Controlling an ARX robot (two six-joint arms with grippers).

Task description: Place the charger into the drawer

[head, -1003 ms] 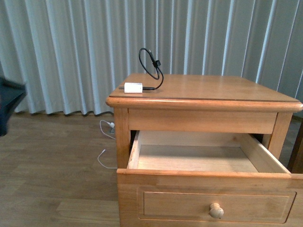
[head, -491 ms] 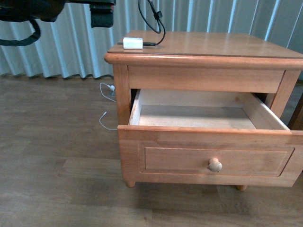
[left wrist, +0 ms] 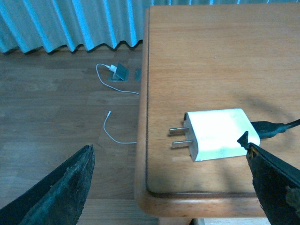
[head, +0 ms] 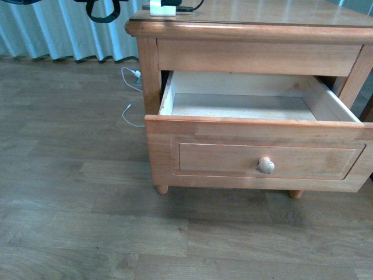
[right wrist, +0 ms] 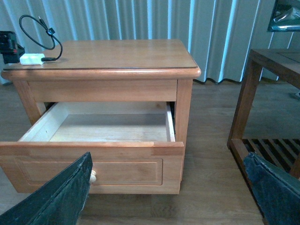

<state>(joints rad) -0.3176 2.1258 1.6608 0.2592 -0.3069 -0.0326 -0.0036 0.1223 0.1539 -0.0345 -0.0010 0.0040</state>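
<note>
The left gripper [left wrist: 166,144] has come in over the nightstand [left wrist: 201,51] corner, jaws wide either side of the charger [left wrist: 219,133] lying there. A grasp looks next. The charger is a smooth white block with metal prongs and a thin black cable. The drawer [head: 250,121] stands open, pale inside. The right gripper [right wrist: 167,161] hangs wide and empty.

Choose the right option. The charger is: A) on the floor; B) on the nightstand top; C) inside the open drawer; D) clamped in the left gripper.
B: the charger lies on the nightstand top near its edge, untouched by the open left gripper.
</note>
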